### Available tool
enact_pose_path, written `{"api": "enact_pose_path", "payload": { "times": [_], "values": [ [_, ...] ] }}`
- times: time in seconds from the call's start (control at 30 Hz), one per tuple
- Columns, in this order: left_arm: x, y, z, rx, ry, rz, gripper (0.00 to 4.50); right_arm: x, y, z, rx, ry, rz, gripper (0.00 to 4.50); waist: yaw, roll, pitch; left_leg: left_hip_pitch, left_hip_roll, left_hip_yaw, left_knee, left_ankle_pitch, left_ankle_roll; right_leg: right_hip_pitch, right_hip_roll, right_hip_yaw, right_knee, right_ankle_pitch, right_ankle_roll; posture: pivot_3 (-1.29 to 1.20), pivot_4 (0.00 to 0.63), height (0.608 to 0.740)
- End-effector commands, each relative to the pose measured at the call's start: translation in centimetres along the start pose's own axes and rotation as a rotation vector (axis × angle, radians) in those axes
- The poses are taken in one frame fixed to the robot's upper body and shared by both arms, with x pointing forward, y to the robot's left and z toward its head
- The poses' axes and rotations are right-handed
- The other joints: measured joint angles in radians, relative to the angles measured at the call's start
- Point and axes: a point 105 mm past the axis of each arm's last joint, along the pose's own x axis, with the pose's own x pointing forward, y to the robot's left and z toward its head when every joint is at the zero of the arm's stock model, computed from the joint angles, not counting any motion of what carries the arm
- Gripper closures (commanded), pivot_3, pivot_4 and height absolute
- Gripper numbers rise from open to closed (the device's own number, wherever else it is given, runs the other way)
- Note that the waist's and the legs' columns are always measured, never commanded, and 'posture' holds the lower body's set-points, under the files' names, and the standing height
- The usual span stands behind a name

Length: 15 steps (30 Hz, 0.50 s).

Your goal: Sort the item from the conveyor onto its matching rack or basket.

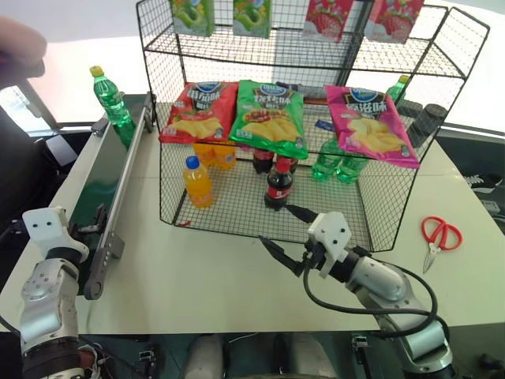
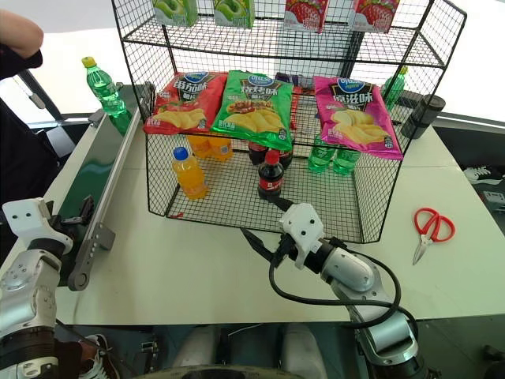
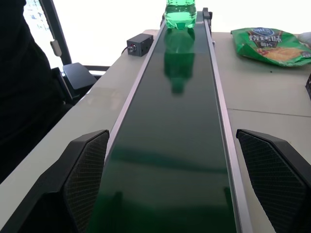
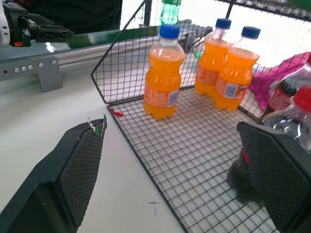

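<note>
The green bottle w/ yellow cap stands upright on the conveyor, at the belt's far end. Nothing touches it. In the left wrist view the bottle sits far up the dark belt, centred between the grey side rails.

The left gripper hovers over the belt's near end, well apart from the bottle; its fingers are spread wide, one on each side of the belt, empty.

Just beside the conveyor, on the worktop, stands the black wire rack. Its bottom basket holds orange-drink bottles nearest the conveyor, cola bottles mid, more green bottles farthest from the conveyor. Three chip bags lie on the tier above: red, green, pink. Packets stand on the top tier.

The right gripper sits at the basket's front edge, close to a cola bottle, fingers spread wide & holding nothing.

Red-handled scissors lie on the worktop on the rack's far side from the conveyor. A person's hand shows beyond the conveyor's far end.
</note>
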Motion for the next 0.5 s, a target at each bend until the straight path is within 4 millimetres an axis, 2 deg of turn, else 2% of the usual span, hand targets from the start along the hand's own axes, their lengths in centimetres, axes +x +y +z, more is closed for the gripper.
{"api": "enact_pose_path", "payload": {
  "times": [0.03, 0.5],
  "values": [
    [0.15, 0.44, 1.34, 0.012, -0.061, 0.021, 0.00, 0.18, 0.51, 1.46, 0.019, -0.050, 0.031, 0.03, 0.000, 0.000, 0.000, 0.000, 0.000, 0.000, 0.000, 0.000, 0.000, 0.000, 0.000, 0.000, 0.000, 0.000, 0.000, 0.00, 0.150, 0.740],
    [0.32, 1.40, 0.78, -0.026, -0.085, 0.113, 0.00, 0.60, 0.61, 2.01, 0.021, -0.078, 0.060, 0.03, 0.001, 0.000, 0.000, -0.001, 0.000, 0.000, 0.000, 0.000, 0.000, -0.001, -0.001, 0.000, 0.000, 0.000, 0.000, 0.00, 0.150, 0.740]
  ]
}}
